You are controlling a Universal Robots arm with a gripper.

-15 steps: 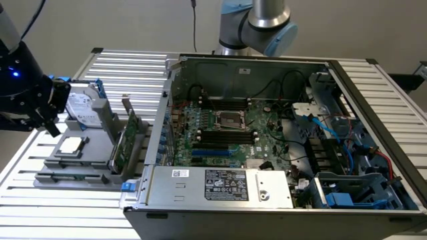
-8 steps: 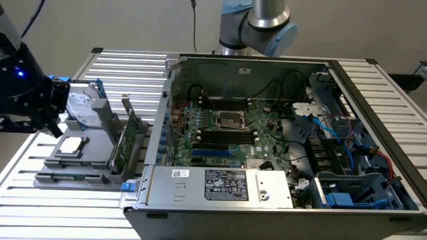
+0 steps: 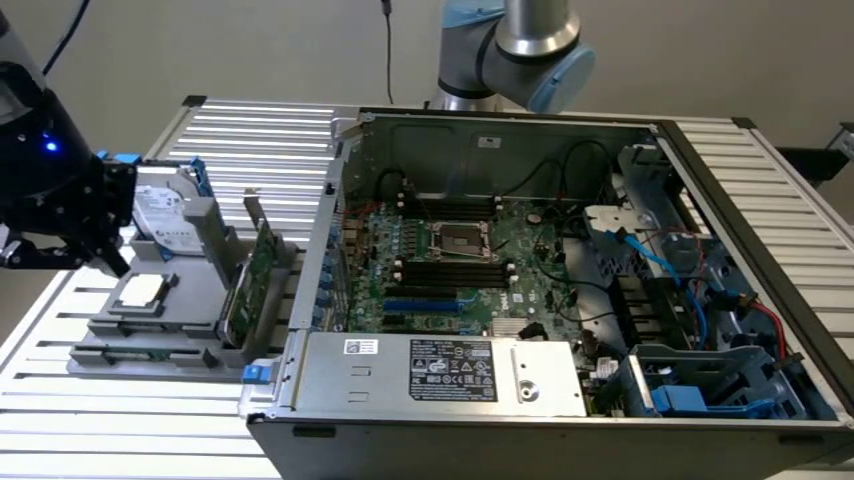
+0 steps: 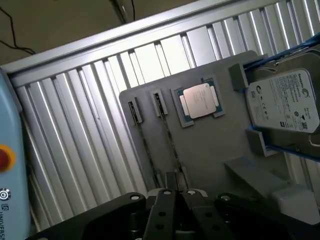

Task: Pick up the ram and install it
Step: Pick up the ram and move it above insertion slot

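Two thin dark ram sticks (image 4: 171, 142) (image 4: 144, 145) stand on edge in slots of the grey tray (image 4: 210, 145). My gripper (image 4: 177, 191) hangs above the tray, its black fingers shut together over the near end of one stick, with nothing visible between them. In the exterior view the gripper (image 3: 114, 262) hovers at the left end of the tray (image 3: 174, 325), to the left of the open computer case (image 3: 534, 300). Black memory slots (image 3: 454, 272) lie on the motherboard beside the processor socket (image 3: 454, 238).
The tray also holds a silver processor chip (image 4: 200, 100) (image 3: 140, 292), a hard drive (image 4: 285, 105) (image 3: 167, 215) and an upright green expansion card (image 3: 260, 270). A pendant with a red button (image 4: 5, 157) lies beside the slatted table (image 4: 75, 150). The case's power supply (image 3: 441, 365) sits at its front.
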